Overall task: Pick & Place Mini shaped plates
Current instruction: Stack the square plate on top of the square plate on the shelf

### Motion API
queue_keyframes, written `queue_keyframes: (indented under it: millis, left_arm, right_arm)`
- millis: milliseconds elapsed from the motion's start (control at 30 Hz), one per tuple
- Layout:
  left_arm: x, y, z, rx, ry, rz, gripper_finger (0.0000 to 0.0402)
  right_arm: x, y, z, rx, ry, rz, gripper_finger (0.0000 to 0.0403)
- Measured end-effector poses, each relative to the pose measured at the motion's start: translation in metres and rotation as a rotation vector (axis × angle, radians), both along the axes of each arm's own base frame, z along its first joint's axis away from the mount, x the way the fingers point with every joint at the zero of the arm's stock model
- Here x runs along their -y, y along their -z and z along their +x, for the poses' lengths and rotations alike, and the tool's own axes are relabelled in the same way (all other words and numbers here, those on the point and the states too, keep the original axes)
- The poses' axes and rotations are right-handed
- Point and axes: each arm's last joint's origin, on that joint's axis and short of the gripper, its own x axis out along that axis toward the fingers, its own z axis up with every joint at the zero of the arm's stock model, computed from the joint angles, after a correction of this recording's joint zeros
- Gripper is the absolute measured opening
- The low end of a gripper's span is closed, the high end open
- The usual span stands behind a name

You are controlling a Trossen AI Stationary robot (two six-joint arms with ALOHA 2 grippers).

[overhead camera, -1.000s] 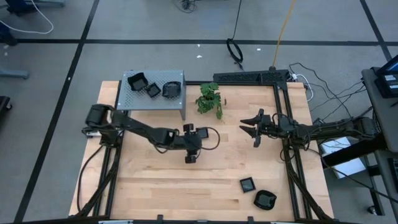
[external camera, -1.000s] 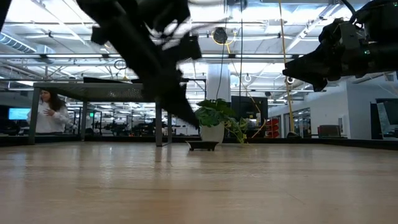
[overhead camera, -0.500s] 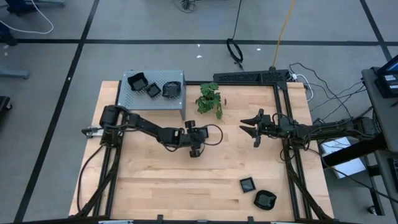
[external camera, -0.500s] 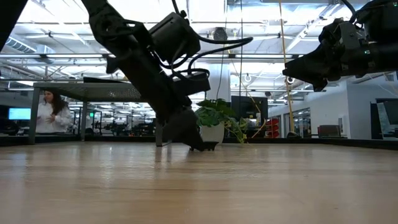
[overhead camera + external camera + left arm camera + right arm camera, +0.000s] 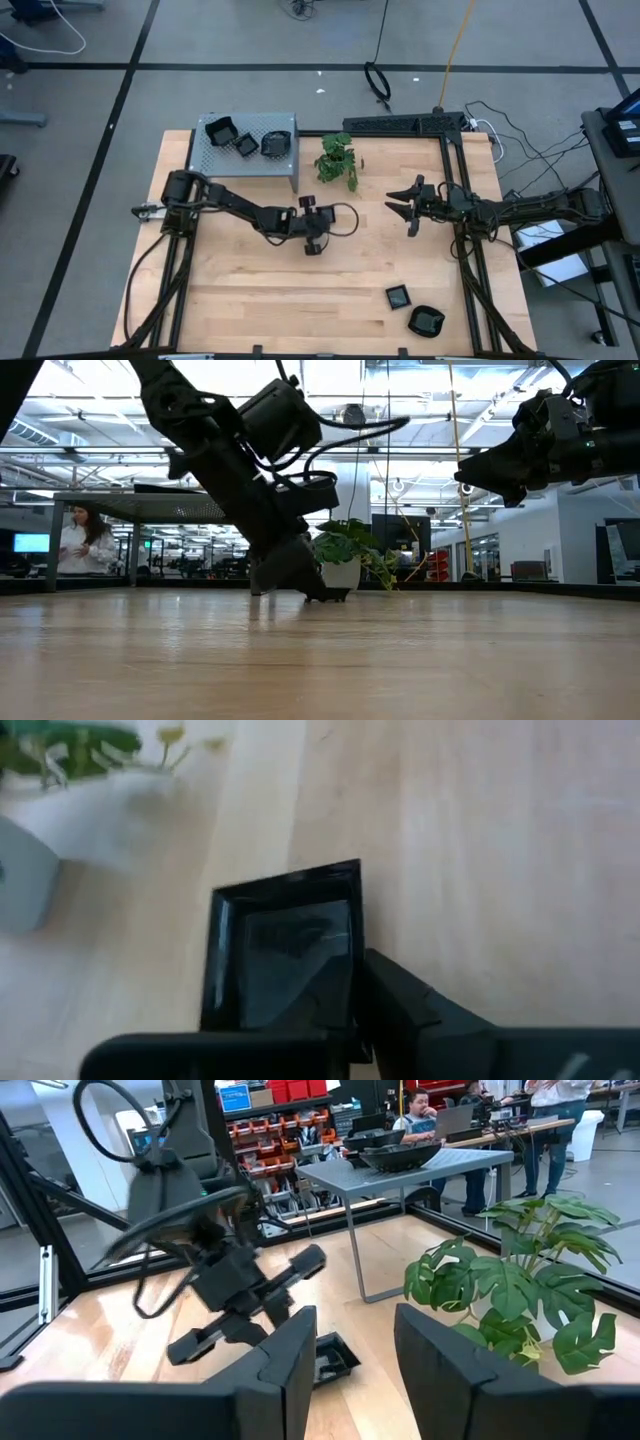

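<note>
A square glossy black mini plate lies flat on the wooden table, in front of the plant. My left gripper slants down onto it and is shut on its edge; the low view shows this gripper down at the tabletop. My right gripper hangs open and level above the table's right half, holding nothing. Three more black plates rest on the grey perforated box at the far left. Two others lie near the front right corner. My left gripper pinches the square plate at the rim nearest the gripper, by one corner, between its two fingers. The fingers slant down at it from the table's left side. The plate's bottom is still on the table.
A small green potted plant stands just beyond the held plate, next to the box's right leg. A black frame runs along the far right edge. Beyond the table, a person shows in the room.
My left gripper has swung a little toward the table's right and far edge and sunk down to the square plate. Its fingers have come together on the plate's rim. The plate has stayed where it was on the table.
</note>
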Motion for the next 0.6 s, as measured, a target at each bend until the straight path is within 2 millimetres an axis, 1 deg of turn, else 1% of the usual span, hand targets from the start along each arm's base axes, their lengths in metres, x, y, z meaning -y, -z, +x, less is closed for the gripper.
queue_keyframes:
  millis: [133,233,300,467,600]
  left_arm:
    - [0.010,-0.010,-0.001,0.016,0.040,0.059,0.0025]
    - [0.016,-0.026,-0.003,0.062,0.053,0.067,0.0009]
    - [0.020,-0.038,-0.005,0.097,0.055,0.072,0.0006]
    - [0.025,-0.082,-0.014,0.222,0.011,0.144,0.0021]
    - [0.020,-0.121,-0.029,0.305,-0.096,0.245,0.0008]
  right_arm:
    - [0.000,0.000,0.000,-0.002,0.000,0.000,0.0128]
    - [0.000,0.001,0.000,-0.010,0.000,0.001,0.0128]
    - [0.000,0.002,0.000,-0.021,0.000,0.001,0.0128]
    - [0.000,0.004,0.000,-0.041,0.000,0.002,0.0128]
    - [0.000,0.006,0.000,-0.060,0.000,0.003,0.0128]
